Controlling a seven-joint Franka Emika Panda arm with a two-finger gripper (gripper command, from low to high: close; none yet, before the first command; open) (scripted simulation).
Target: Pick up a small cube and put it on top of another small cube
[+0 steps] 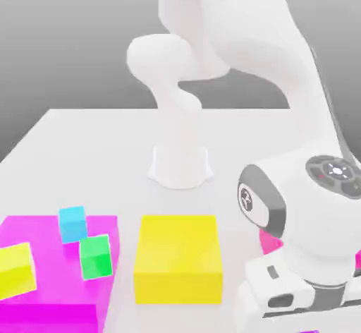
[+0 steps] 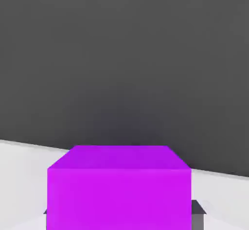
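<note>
I have my fingers clamped on the purple cube, one on either side. In the exterior view, a sliver of purple shows under my hand, towards five o'clock. I judge the grasp just made and the lift next, with the stacking not yet done.

The first risk is slip: I cannot tell how deep my pads reach, so a shallow or off-centre bite could let the cube turn or drop as I raise it. Lifting with any tilt could make its lower edge catch on whatever lies beneath.

The carry worries me more. The blue cube and the yellow cube sit towards eight o'clock, the green cube between seven and eight, all seemingly on the broad magenta block. Going there low, I could clip the yellow block at six o'clock. Blue and green look close together, so my fingers or the load could knock one while I aim at the other. The task doesn't say which should be the base; choosing wrongly is another way to fail. Letting go off-centre, too high or while pressing down could topple the pair or shove the lower cube away.
</note>
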